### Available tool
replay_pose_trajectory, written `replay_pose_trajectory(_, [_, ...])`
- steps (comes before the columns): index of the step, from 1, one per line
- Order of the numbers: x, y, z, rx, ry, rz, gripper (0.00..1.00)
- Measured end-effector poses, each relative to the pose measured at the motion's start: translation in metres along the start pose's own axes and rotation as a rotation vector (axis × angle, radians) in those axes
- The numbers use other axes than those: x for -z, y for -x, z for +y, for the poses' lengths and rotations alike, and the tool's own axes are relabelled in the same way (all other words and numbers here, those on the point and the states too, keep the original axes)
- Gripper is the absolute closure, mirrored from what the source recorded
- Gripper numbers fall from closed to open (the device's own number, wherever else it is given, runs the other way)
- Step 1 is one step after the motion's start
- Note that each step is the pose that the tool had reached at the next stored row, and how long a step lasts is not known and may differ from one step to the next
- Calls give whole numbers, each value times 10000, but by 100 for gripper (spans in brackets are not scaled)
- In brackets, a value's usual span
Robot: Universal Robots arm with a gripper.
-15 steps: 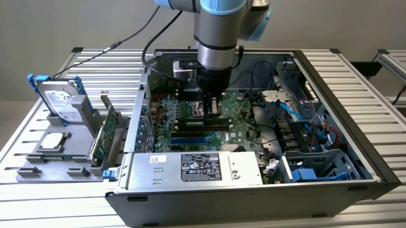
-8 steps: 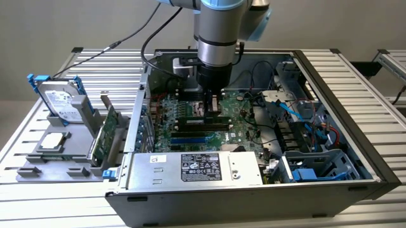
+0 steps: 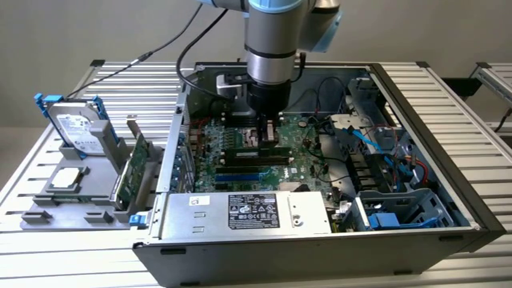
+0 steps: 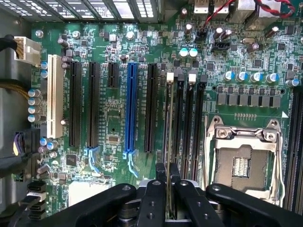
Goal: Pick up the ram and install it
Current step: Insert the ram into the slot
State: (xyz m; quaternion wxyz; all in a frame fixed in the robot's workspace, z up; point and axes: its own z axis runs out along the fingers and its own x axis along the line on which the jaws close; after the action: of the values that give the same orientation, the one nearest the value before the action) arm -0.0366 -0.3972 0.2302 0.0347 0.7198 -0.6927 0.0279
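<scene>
The ram [image 4: 168,127] (seen edge-on) was held clamped in the gripper [image 4: 168,174], lined up along the black memory slots [image 4: 199,127] directly beneath it.

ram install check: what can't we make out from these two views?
- How deep the ram sits in the memory slots: the wrist view sees it edge-on from above, and in the exterior view the gripper covers part of it.
- Ram's chips and label: edge-on in the wrist view.
- Slot ends nearest the gripper: hidden under it in the wrist view.
- Power supply label text: too small in the exterior view.
</scene>
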Motion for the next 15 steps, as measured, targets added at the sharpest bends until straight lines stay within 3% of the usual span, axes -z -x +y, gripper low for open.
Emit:
replay_pose_trajectory(8, [-43,4,13,-1,4,87,86])
replay_pose_trajectory(15, [-49,13,13,-6,5,104,86])
